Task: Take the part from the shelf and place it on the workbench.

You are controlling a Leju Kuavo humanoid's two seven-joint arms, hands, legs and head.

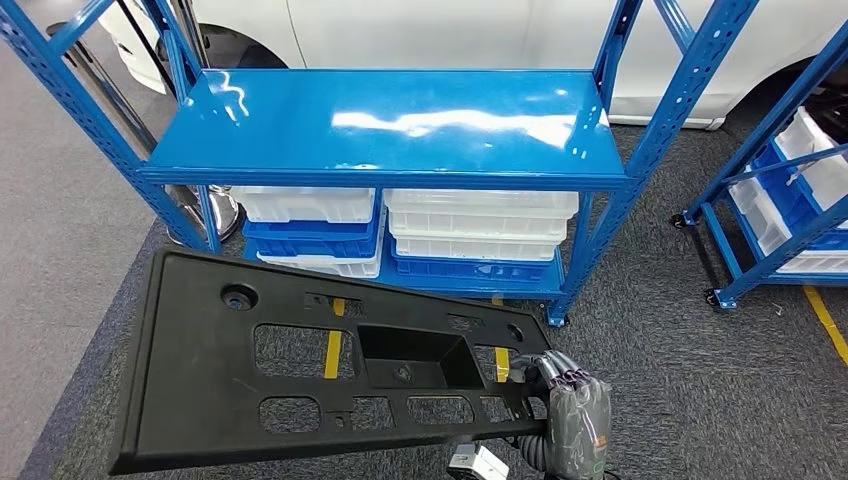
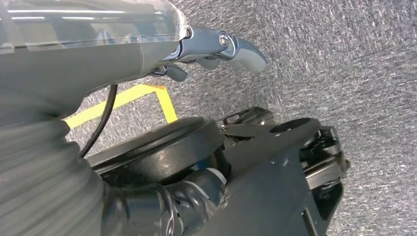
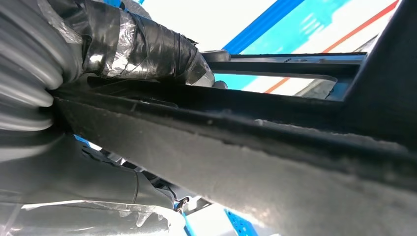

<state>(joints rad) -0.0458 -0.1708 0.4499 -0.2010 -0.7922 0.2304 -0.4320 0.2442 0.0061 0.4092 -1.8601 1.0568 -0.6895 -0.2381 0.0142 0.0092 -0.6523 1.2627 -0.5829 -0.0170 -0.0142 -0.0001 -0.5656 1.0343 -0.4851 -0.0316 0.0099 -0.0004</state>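
The part [image 1: 200, 360] is a large flat black plastic panel with several cut-outs, held tilted in front of the blue shelf [image 1: 390, 120]. My right hand [image 1: 570, 400] grips its near right corner, fingers wrapped under the edge. In the right wrist view the taped thumb lies on top of the panel's rim [image 3: 275, 162], with the fingers beneath. In the left wrist view my left hand [image 2: 216, 49] hangs above the grey carpet, fingers loose and holding nothing.
The shelf's top board is bare and glossy. White and blue bins [image 1: 480, 225] are stacked beneath it. A second blue rack [image 1: 790, 190] with bins stands at the right. A white car [image 1: 450, 30] is parked behind. Yellow tape [image 1: 825, 320] marks the carpet.
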